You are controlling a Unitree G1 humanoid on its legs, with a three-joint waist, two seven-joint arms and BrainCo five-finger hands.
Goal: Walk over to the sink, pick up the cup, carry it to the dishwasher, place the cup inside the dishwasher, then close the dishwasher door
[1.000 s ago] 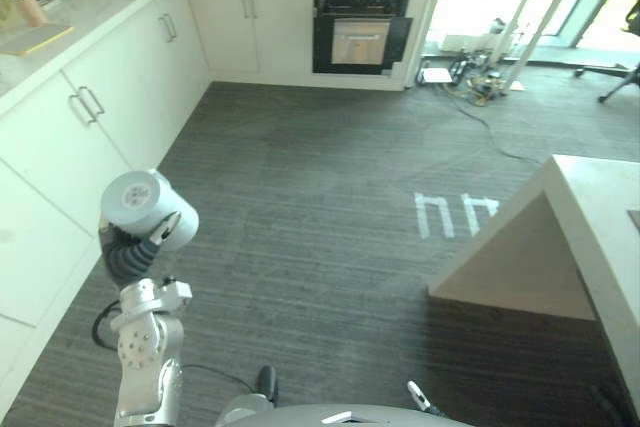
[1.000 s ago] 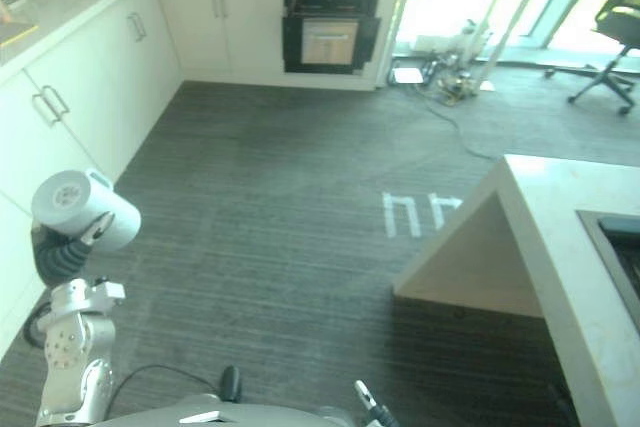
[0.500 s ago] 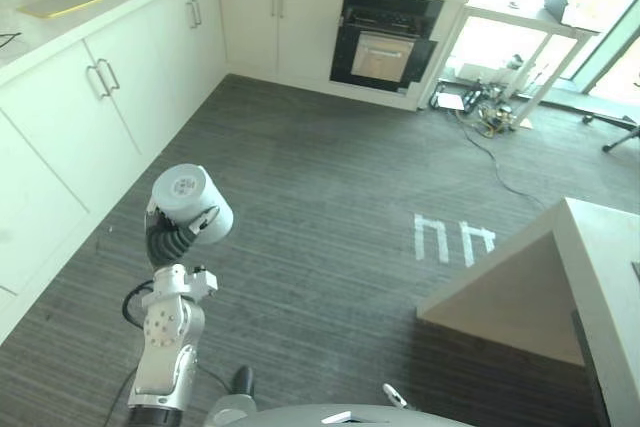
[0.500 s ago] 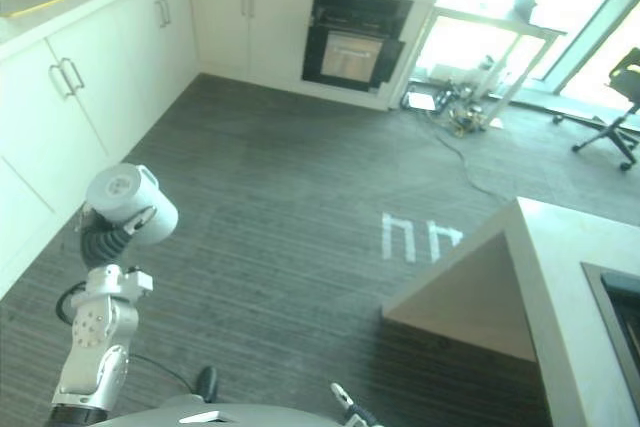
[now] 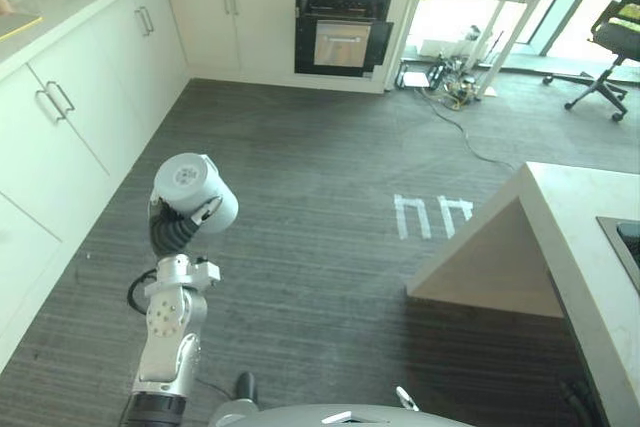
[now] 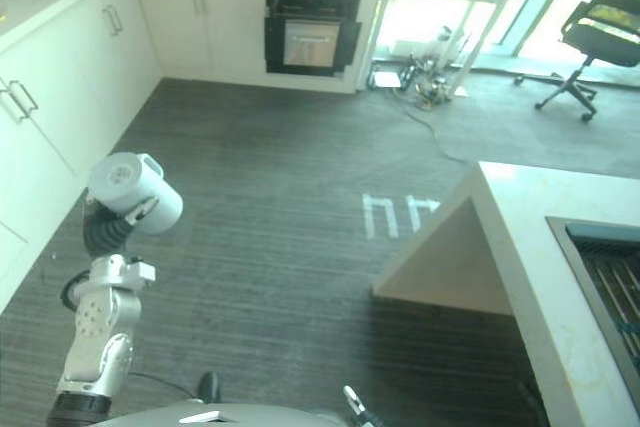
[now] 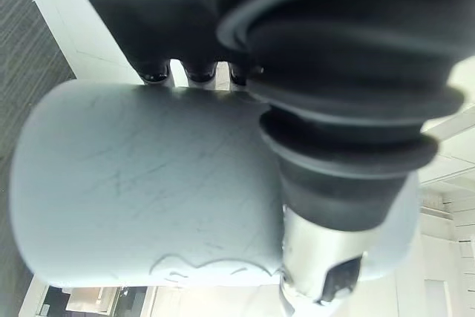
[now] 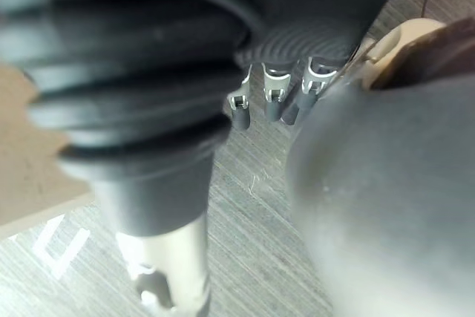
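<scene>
My left hand [image 5: 172, 230] is raised at the lower left and shut on a pale grey cup [image 5: 195, 190], which lies tilted with its flat bottom towards me. In the left wrist view the cup [image 7: 148, 183] lies across the palm with dark fingertips [image 7: 156, 73] curled over its far side. The dishwasher [image 5: 343, 37], a dark built-in unit with its door tilted open, sits in the far cabinet row across the floor. The right hand [image 8: 271, 98] hangs low with relaxed fingers and holds nothing.
White cabinets [image 5: 70, 107] under a worktop run along the left. A white island counter [image 5: 580, 237] juts in at the right. White tape marks [image 5: 432, 217] lie on the grey carpet. Cables [image 5: 450, 87] and an office chair [image 5: 610, 37] stand at the far right.
The whole view has swung as the camera moved, and the far cabinets sit differently in it. The cup stays in the left hand in the same hold.
</scene>
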